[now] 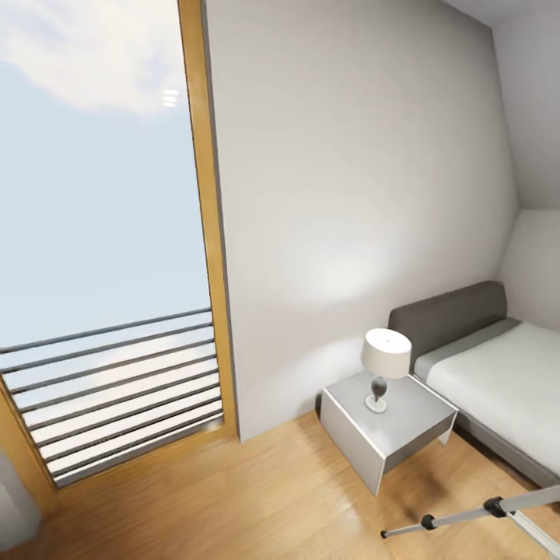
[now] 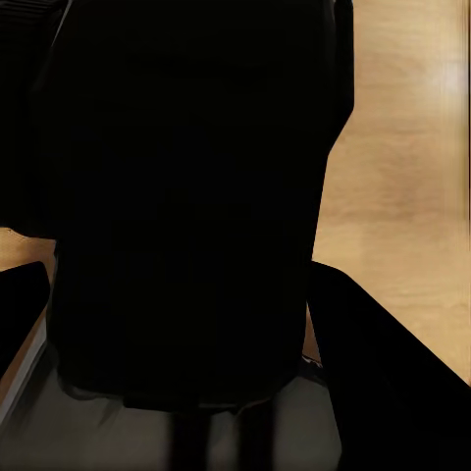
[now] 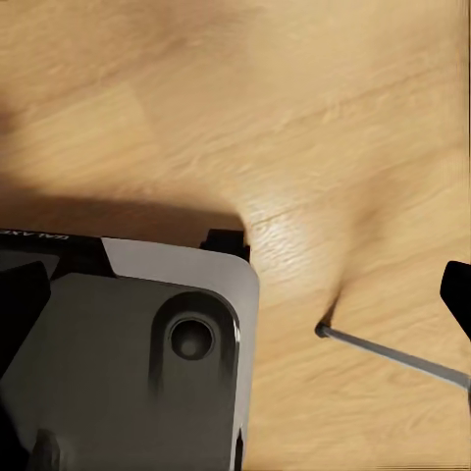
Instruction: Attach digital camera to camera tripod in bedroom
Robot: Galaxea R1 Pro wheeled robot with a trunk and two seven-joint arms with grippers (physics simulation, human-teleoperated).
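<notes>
In the left wrist view a boxy black shape, which I take for the digital camera [image 2: 186,196], sits between the dark fingers of my left gripper [image 2: 186,339], which is shut on it; no detail of it shows. One silver leg of the camera tripod [image 1: 459,516] with black joints and a brace reaches in at the head view's lower right; its head is out of view. One thin silver leg of the camera tripod [image 3: 392,358] lies over the wood floor in the right wrist view. My right gripper [image 3: 235,299] is open, its dark fingertips [image 3: 456,294] far apart and empty.
The bedroom has a white nightstand [image 1: 389,435] with a lamp [image 1: 383,365] beside the grey-headboard bed [image 1: 498,373]. A tall wood-framed window [image 1: 101,233] with a slatted railing fills the left. My grey base [image 3: 128,363] is below the right gripper.
</notes>
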